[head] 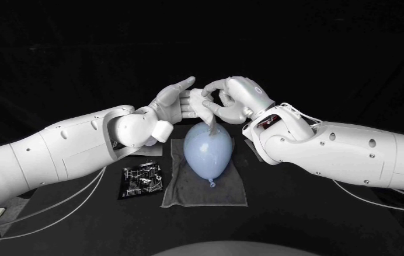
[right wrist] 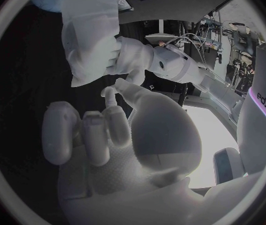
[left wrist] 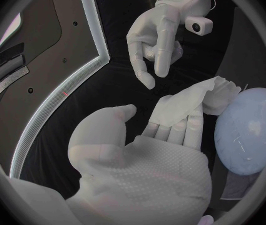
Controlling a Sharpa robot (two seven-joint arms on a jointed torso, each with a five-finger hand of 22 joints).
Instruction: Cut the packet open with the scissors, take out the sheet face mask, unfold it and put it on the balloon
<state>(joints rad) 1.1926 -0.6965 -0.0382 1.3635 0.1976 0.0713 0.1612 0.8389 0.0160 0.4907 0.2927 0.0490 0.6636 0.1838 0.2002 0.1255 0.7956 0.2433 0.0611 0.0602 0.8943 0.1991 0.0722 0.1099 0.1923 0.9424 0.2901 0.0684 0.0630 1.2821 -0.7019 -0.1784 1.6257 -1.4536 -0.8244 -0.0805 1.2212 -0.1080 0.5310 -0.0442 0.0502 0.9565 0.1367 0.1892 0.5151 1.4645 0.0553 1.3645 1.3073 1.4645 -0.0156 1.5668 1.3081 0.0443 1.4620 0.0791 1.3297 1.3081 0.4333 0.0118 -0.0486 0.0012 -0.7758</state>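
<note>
- The packet (head: 141,179) lies near and to the left on the black table (head: 320,227), just beside the grey cloth (head: 181,187). It seems to be set aside as finished with, out of the way of both arms.
- The left hand (head: 171,105) is raised above the far end of the balloon. Its fingers (left wrist: 170,130) are straight and pressed together and the thumb stands off. It carries the sheet face mask (left wrist: 192,101) along those fingers, though how the sheet is clamped I cannot tell. The flat hand likely serves as a support while the sheet is opened.
- The mask is bunched rather than spread, and it hangs over the balloon's far end.
- The balloon (head: 208,148) rests on the cloth at the middle, knot toward the near side. The cloth probably stops it rolling.
- The right hand (head: 238,97) arches in from the right, close to the mask. Its fingers are loosely bent and apart, with nothing between them. In the left wrist view its fingertips are clear of the sheet, placed to take a free edge.
</note>
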